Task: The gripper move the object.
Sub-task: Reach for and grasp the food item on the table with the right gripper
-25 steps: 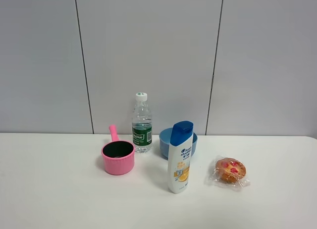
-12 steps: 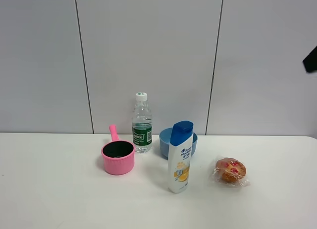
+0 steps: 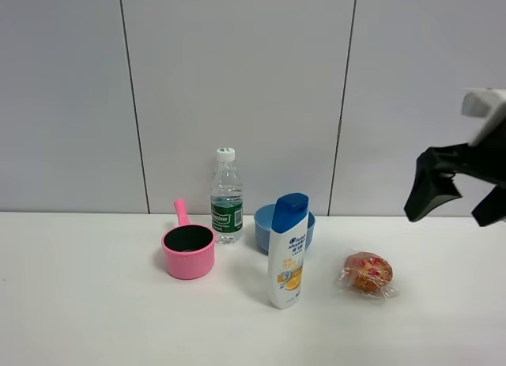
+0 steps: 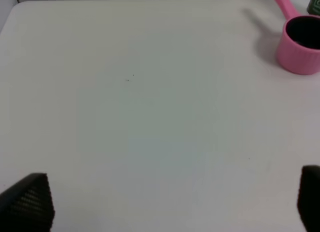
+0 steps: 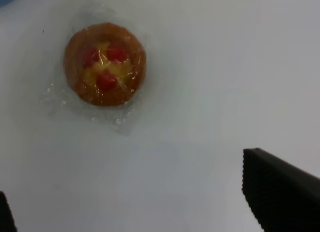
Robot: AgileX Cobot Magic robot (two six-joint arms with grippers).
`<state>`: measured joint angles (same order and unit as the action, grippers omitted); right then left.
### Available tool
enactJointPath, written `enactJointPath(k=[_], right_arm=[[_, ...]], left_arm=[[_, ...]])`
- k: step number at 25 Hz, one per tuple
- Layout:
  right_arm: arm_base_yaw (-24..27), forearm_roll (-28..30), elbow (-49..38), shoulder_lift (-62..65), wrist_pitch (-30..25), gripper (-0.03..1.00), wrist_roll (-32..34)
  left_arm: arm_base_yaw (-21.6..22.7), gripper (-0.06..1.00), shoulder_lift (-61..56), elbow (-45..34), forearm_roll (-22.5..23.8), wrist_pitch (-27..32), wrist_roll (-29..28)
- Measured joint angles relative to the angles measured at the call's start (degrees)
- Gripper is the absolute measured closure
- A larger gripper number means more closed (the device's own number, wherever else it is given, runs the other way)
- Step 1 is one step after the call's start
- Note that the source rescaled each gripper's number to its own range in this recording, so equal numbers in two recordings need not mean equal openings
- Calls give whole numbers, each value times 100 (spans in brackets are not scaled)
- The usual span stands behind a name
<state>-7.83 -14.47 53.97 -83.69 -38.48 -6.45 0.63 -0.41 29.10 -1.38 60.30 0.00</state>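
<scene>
The muffin (image 3: 368,273), golden-brown with red bits and in clear wrap, lies on the white table (image 3: 95,303) to the right of the shampoo bottle. My right gripper (image 3: 458,200) hangs open in the air above and to the right of the muffin, not touching it. In the right wrist view the muffin (image 5: 105,63) lies ahead of the open right gripper (image 5: 127,202), off to one side of the gap. My left gripper (image 4: 170,202) is open and empty over bare table, and it does not show in the high view.
A pink pot (image 3: 188,251), a water bottle (image 3: 226,196), a blue bowl (image 3: 265,226) and a white shampoo bottle (image 3: 288,251) stand left of the muffin. The pink pot (image 4: 300,46) also shows in the left wrist view. A grey panelled wall stands behind the table.
My right arm has come into the high view from the upper right and dropped toward the muffin. The other things on the table have not moved.
</scene>
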Motion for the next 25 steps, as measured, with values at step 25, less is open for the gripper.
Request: enactJointPath(k=[25], right_arm=[[-733, 766, 1488, -2788, 566, -3, 273]], left_arm=[[0, -6, 0, 0, 0, 0, 0]])
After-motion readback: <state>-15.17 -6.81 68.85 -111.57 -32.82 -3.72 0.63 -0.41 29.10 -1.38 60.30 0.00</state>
